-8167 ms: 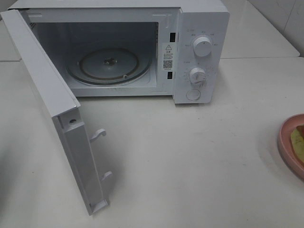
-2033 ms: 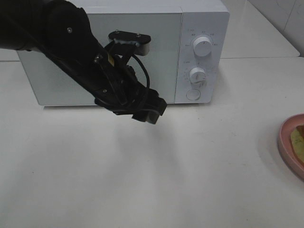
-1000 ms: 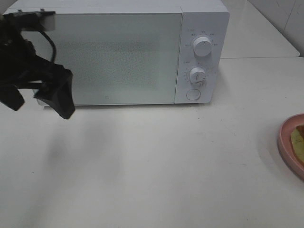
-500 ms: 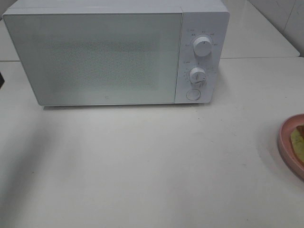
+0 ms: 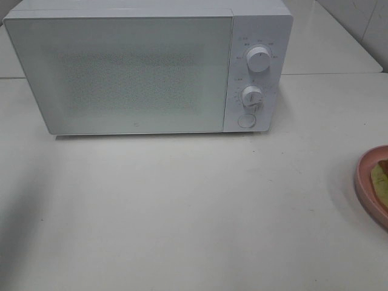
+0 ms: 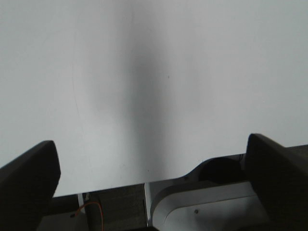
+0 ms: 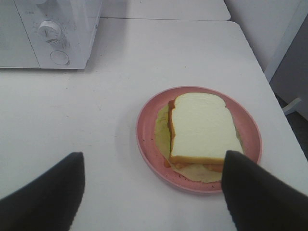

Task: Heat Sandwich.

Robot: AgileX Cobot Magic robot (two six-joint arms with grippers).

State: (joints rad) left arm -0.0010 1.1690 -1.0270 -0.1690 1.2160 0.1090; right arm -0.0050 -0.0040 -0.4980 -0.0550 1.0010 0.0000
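Observation:
The sandwich point(image 7: 202, 127), white bread on top with a yellow-green layer beneath, lies on a round pink plate point(image 7: 144, 139). My right gripper point(image 7: 151, 192) hovers open just short of the plate, its two dark fingers spread wider than the sandwich and touching nothing. In the exterior high view only a sliver of the sandwich point(image 5: 381, 179) and the plate point(image 5: 364, 182) shows at the right edge. The white microwave point(image 5: 139, 66) stands at the back with its door shut. My left gripper point(image 6: 154, 166) is open over bare table, holding nothing. Neither arm shows in the exterior high view.
Two knobs point(image 5: 259, 59) and a round button point(image 5: 247, 120) sit on the microwave's right panel. The microwave point(image 7: 48, 29) stands to the far left of the plate. The table's edge point(image 7: 269, 86) runs close to the right of the plate.
The microwave door, open earlier, is now shut. My left arm has drawn away from the door to the left and left the exterior high view. The plate has not moved.

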